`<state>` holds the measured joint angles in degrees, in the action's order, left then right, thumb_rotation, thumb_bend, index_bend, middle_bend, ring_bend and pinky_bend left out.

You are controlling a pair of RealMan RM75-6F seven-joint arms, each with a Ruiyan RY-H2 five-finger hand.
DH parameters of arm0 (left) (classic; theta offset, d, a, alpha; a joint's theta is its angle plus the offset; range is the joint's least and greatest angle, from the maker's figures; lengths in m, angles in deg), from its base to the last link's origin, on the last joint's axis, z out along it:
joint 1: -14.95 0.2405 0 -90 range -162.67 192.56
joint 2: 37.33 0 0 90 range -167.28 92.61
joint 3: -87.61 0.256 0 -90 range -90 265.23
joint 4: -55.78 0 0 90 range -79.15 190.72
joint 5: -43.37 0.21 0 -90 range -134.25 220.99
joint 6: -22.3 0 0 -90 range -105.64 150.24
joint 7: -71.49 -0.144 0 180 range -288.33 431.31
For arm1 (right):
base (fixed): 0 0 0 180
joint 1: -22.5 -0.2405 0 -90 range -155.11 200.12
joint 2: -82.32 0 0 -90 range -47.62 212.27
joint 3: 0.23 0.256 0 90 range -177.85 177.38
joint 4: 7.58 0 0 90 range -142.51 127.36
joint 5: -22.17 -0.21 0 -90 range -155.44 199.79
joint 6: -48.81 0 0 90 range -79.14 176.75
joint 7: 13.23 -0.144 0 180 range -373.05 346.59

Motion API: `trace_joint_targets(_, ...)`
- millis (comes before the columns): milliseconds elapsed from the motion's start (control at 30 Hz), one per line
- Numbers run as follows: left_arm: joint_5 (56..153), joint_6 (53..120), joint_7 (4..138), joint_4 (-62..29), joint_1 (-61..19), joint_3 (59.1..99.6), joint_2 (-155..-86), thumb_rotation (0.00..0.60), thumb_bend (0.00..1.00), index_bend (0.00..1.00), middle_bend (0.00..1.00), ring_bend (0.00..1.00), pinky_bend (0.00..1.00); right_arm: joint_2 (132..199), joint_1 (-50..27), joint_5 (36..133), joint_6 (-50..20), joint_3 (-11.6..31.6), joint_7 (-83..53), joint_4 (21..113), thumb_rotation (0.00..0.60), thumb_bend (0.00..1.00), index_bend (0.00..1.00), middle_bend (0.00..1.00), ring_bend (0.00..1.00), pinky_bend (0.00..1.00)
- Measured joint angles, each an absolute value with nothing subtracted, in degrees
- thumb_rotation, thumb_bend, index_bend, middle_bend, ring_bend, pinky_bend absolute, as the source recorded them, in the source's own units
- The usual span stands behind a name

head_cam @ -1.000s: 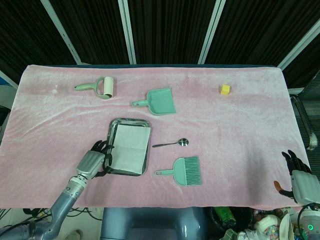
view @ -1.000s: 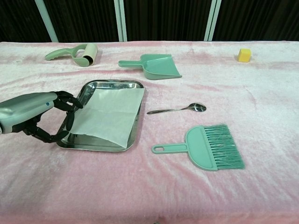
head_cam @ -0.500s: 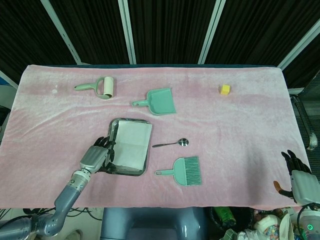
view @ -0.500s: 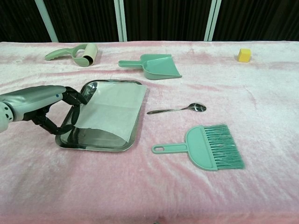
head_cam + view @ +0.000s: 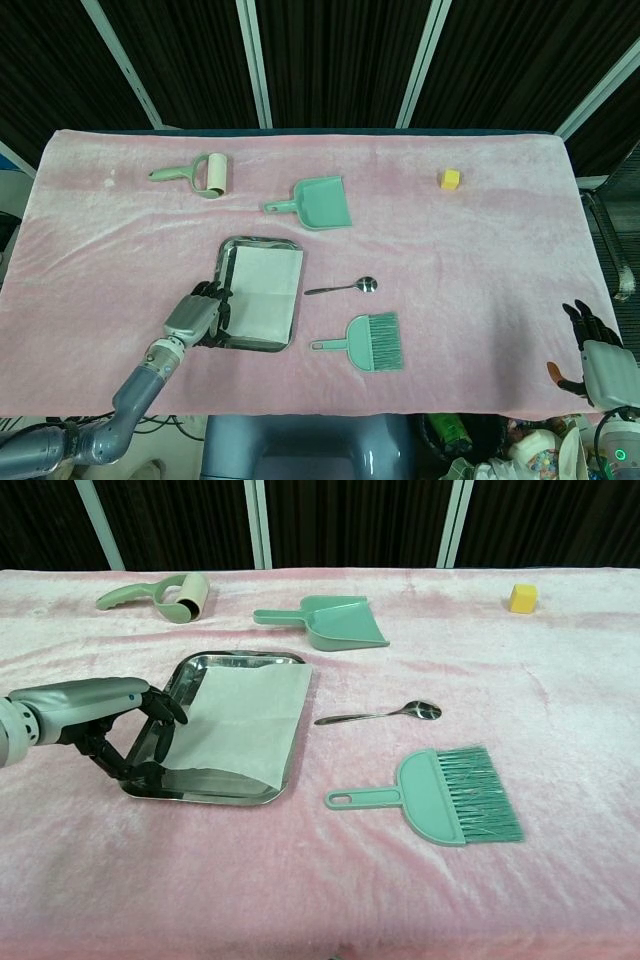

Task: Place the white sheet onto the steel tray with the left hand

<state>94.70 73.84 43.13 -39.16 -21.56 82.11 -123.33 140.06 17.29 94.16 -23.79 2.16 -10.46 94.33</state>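
White sheet (image 5: 245, 720) lies in the steel tray (image 5: 243, 661), its right edge over the tray's right rim. Left hand (image 5: 125, 735) at tray's left rim, fingers curled onto the rim; whether it pinches the sheet, cannot tell. Right hand (image 5: 597, 357) well right of tray, fingers spread, empty.

White sheet (image 5: 243, 723) is laid flat inside steel tray (image 5: 236, 658), creased, right edge overlapping the tray's right rim. Tray is rectangular, shiny, round-cornered.
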Motion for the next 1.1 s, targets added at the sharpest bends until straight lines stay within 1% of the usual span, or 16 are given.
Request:
trace_joint_targets(133,92.3,74.3,41.0,-39.5,-23.3,82.0,-123.4,0.600,0.39,0.63,0.16,0.00,0.00,140.1,17.3,94.1,-23.8,2.2,-10.4,94.3,0.600,0.24,0.00,0.01,0.09,0.15)
trace_joint_targets(433,90.9,77.1,39.0,-40.7,-24.5,82.3,-124.4,0.600,0.38,0.63,0.16,0.00,0.00,140.1,17.3,94.2,-23.8,2.1,-10.4,94.3,0.600,0.24,0.00,0.01,0.09,0.15)
trace_joint_targets(733,81.3,79.6,34.1,-43.3,-26.5,82.2,-124.2,0.600,0.38,0.63,0.16,0.00,0.00,140.1,17.2,94.2,-23.6,2.1,-10.4,94.3,0.600,0.24,0.00,0.01,0.09,0.15)
trace_joint_targets(1100,79.3,80.4,33.3,-42.7,-28.6,82.3,-125.4,0.600,0.38,0.63,0.16,0.00,0.00,140.1,17.3,94.2,-23.7,2.0,-10.3,94.4,0.600,0.24,0.00,0.01,0.09,0.15)
